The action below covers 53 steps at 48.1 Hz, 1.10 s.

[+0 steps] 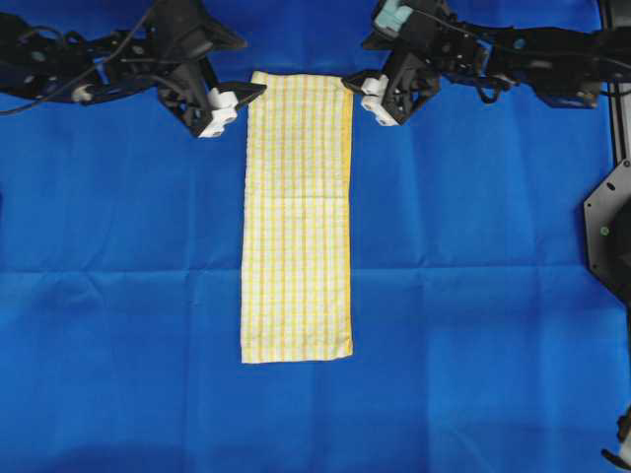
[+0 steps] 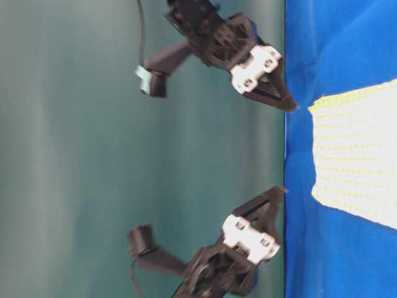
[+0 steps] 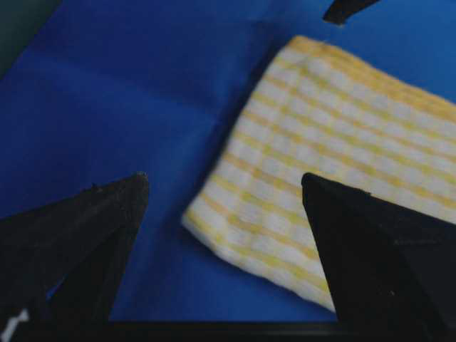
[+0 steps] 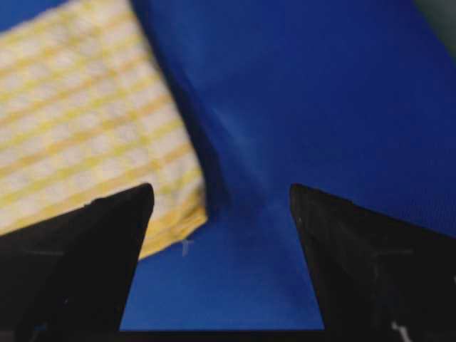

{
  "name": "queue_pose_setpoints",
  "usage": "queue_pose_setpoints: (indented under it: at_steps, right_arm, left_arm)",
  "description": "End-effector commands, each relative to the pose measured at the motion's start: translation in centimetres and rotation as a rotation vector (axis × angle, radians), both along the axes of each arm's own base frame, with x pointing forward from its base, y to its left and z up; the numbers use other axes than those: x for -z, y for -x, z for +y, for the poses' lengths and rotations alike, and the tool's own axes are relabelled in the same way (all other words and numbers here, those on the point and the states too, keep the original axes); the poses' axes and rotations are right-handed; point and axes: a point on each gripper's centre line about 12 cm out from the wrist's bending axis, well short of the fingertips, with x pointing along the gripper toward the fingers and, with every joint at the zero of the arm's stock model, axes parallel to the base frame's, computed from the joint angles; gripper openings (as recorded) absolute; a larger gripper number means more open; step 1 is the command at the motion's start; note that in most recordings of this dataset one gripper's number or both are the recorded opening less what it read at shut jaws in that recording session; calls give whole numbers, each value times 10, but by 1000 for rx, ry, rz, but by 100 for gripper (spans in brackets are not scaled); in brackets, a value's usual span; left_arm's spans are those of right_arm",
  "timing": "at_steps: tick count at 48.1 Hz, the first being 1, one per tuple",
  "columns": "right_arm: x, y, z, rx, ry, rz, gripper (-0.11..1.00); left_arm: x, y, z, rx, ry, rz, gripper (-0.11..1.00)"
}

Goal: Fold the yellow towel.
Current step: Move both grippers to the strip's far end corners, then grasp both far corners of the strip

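Black fingers are standing wide apart on your left hand (image 1: 240,99) and right hand (image 1: 356,91), each hovering empty just outside a far corner of the yellow towel (image 1: 297,222), which is lying as a long strip on the blue sheet (image 1: 118,296) covering the counter. Closing low, you are risking pinching sheet along with hem, or catching one layer only.

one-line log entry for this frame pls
yellow towel: flat strip on blue sheet | left claw: open at top-left corner | right claw: open at top-right corner
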Motion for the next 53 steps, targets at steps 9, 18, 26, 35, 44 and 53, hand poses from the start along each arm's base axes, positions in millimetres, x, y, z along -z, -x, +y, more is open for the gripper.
queue_pose_setpoints:
  at_steps: [9,18,26,35,44,53]
  right_arm:
    - [14,-17,-13,51,-44,-16,78]
    - [27,-16,-13,101,-99,-8,77]
    - [29,-19,-6,94,-112,0,69]
    - [30,-23,0,73,-111,5,24]
    - [32,-22,1,74,-117,18,3]
    - [28,-22,-1,79,-113,10,3]
  left_arm:
    - [22,-15,20,-32,-4,-12,82]
    - [37,-15,20,-36,11,8,67]
    - [48,-13,19,-35,23,35,41]
    - [51,-15,19,-32,24,38,17]
    - [50,-15,19,-34,23,37,5]
    - [47,-14,20,-35,21,32,5]
